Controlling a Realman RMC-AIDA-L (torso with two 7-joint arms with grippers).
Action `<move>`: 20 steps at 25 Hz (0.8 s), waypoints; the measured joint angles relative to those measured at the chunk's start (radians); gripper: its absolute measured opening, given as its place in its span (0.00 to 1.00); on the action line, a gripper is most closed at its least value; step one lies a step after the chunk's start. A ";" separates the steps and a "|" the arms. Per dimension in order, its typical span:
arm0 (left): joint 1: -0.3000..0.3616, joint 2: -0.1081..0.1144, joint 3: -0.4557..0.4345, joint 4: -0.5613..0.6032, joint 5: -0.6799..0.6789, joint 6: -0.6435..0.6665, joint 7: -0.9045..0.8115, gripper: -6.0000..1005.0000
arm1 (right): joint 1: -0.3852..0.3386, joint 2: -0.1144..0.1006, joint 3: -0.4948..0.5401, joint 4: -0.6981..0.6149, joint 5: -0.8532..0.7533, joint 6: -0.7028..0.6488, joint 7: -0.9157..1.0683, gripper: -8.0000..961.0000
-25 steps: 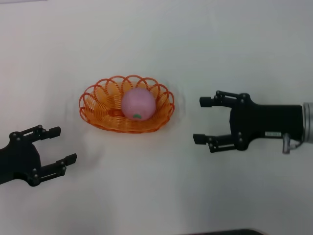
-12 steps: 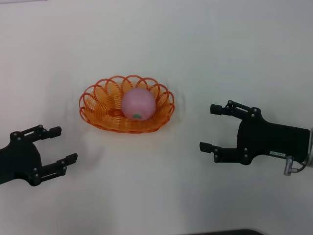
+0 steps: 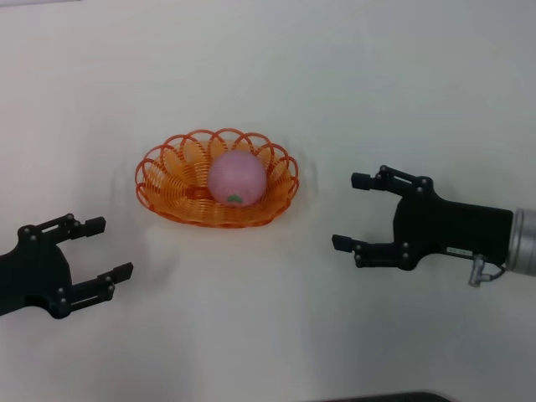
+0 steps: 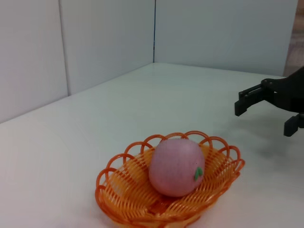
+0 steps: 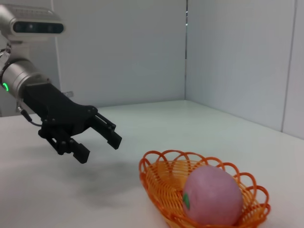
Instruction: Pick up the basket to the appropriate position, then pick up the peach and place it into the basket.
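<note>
Round pink matte peach [image 3: 237, 177] with the small green mark sits inside the oval orange wire-look plastic basket [image 3: 167, 188], roughly centred, resting on the basket floor. Basket stands flat on the white desk [image 3: 268, 75], between the two arms in the head view. Judging from that, both task steps look done: basket placed, fruit in it.

Right gripper [image 3: 353, 211] hangs off the basket's right side, near but clearly apart, jaws spread wide and holding nothing. They point at the basket, which fits an approach rather than a release-and-retreat pose, though that's my read only. It shows in the left wrist view too, well behind the basket.

Left gripper [image 3: 108, 249] is low on the left, apart from the basket, jaws also released and empty. Looks parked.

Peach leans on nothing but the basket's sloped wall and floor; the shallow scalloped rim is enough to stop it rolling out on a level desk. No contact between either gripper and the load.
</note>
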 joint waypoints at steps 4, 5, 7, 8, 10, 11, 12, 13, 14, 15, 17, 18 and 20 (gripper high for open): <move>0.001 0.000 0.000 0.000 0.000 0.000 0.000 0.73 | 0.029 0.001 -0.032 0.001 -0.001 0.011 0.001 0.98; 0.001 0.000 0.000 0.000 0.000 0.000 0.000 0.73 | 0.036 0.000 -0.040 0.002 -0.001 0.017 0.002 0.98; 0.002 0.000 0.001 -0.001 0.001 0.000 0.000 0.73 | 0.049 0.001 -0.053 0.008 -0.001 0.033 0.003 0.98; 0.002 0.000 0.001 -0.001 0.001 0.000 0.000 0.73 | 0.055 0.001 -0.057 0.014 -0.002 0.041 0.003 0.98; 0.003 0.000 0.001 -0.002 0.001 0.000 0.001 0.73 | 0.065 0.001 -0.062 0.023 -0.002 0.051 0.003 0.98; 0.003 0.000 0.001 -0.002 0.001 0.000 0.001 0.73 | 0.067 0.000 -0.062 0.026 -0.002 0.053 0.003 0.98; 0.003 0.000 0.000 -0.002 0.001 0.000 0.001 0.73 | 0.069 0.000 -0.063 0.027 -0.002 0.055 0.003 0.98; 0.003 0.000 -0.001 -0.002 0.001 0.000 0.001 0.73 | 0.068 0.000 -0.063 0.027 -0.002 0.055 0.004 0.98; 0.003 0.000 -0.001 -0.002 0.001 0.000 0.002 0.73 | 0.068 -0.001 -0.063 0.027 -0.002 0.055 0.004 0.98; 0.003 0.000 -0.001 -0.002 0.001 0.000 0.003 0.73 | 0.067 -0.001 -0.063 0.027 -0.002 0.055 0.004 0.98; 0.003 0.000 -0.001 -0.002 0.001 0.000 0.008 0.73 | 0.065 -0.002 -0.063 0.028 -0.002 0.056 0.004 0.98; 0.003 0.000 -0.001 -0.002 0.002 0.000 0.011 0.73 | 0.065 -0.002 -0.063 0.028 -0.002 0.056 0.004 0.98; 0.003 0.000 -0.001 -0.002 0.002 0.000 0.013 0.73 | 0.065 -0.003 -0.063 0.028 -0.002 0.057 0.005 0.98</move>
